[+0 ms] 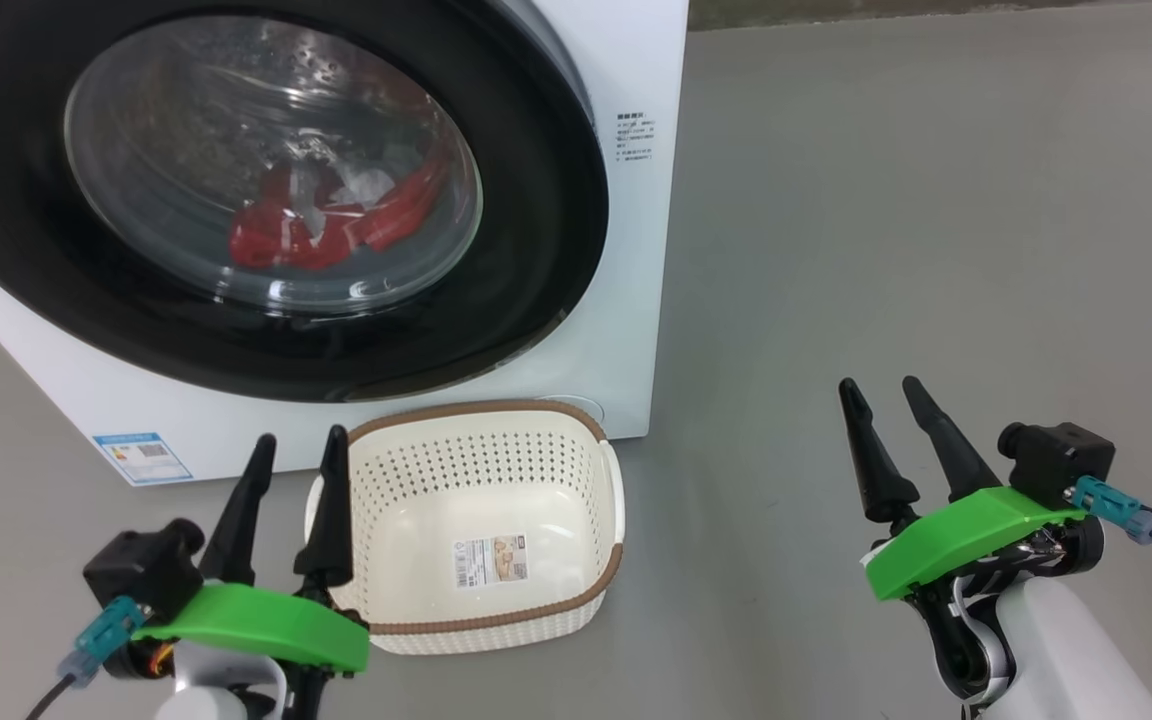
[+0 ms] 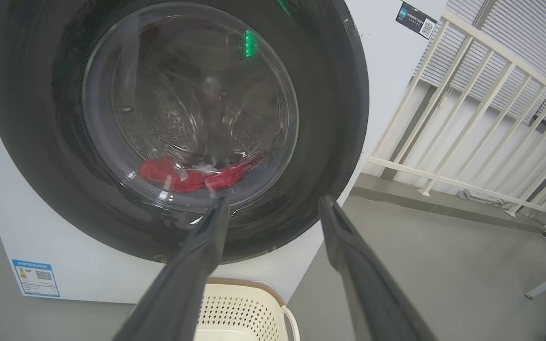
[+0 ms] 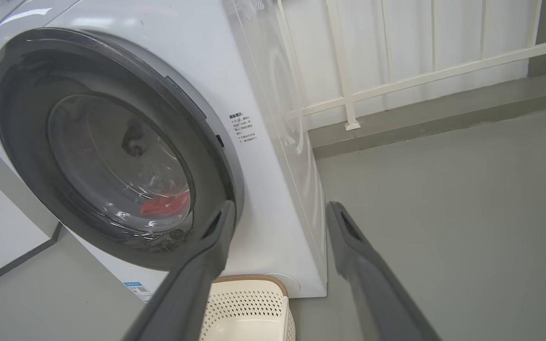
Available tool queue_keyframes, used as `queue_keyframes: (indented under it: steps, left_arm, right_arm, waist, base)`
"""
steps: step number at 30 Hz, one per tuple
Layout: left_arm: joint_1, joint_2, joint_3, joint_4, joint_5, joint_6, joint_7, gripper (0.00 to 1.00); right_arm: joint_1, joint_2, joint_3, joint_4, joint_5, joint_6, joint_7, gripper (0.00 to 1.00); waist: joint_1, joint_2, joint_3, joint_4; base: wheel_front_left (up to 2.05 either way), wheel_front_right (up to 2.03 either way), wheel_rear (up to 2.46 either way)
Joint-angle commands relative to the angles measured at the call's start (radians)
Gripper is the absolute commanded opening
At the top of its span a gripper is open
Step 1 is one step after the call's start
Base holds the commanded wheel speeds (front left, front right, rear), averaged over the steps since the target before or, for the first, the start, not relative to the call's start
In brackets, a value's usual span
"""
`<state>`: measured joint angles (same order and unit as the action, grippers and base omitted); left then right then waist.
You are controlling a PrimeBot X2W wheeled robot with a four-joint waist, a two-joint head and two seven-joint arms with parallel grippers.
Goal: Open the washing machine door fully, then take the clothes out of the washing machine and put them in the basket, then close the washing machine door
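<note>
The white washing machine [image 1: 636, 260] fills the upper left, and its round black-rimmed door [image 1: 536, 200] lies flat against the front. Behind the glass bowl lie red clothes [image 1: 326, 225] with white parts, also visible as clothes [image 2: 192, 176] and clothes [image 3: 164, 204] in the wrist views. The cream basket [image 1: 481, 600] with a brown rim stands on the floor just below the door, with nothing in it. My left gripper [image 1: 298, 448] is open at the basket's left edge. My right gripper [image 1: 881, 390] is open over bare floor to the right, apart from everything.
Grey floor [image 1: 936, 200] stretches to the right of the machine. A white railing [image 2: 467, 123] and a low kerb stand beyond the machine's right side. A blue label [image 1: 141, 455] sits on the machine's lower left corner.
</note>
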<state>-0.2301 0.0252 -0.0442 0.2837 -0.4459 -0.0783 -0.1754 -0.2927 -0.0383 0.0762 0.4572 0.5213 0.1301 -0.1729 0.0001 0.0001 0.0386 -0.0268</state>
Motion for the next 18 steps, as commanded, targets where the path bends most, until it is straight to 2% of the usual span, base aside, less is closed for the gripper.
queue_keyframes:
  steps: [1, 18]
  left_arm:
    - [-0.049, 0.021, 0.017, -0.025, 0.029, 0.009, -0.013, 1.00]
    - [-0.100, 0.024, 0.001, 0.009, 0.219, 0.014, -0.066, 1.00]
  right_arm:
    - [-0.049, -0.008, 0.021, -0.019, -0.034, 0.000, -0.016, 1.00]
    - [-0.100, -0.011, 0.064, -0.001, -0.246, 0.001, -0.068, 1.00]
  waist:
    - [-0.0001, -0.0001, 0.002, -0.001]
    - [-0.0001, -0.0001, 0.008, 0.000]
  base:
    - [0.00, 0.00, 0.00]
    - [0.00, 0.00, 0.00]
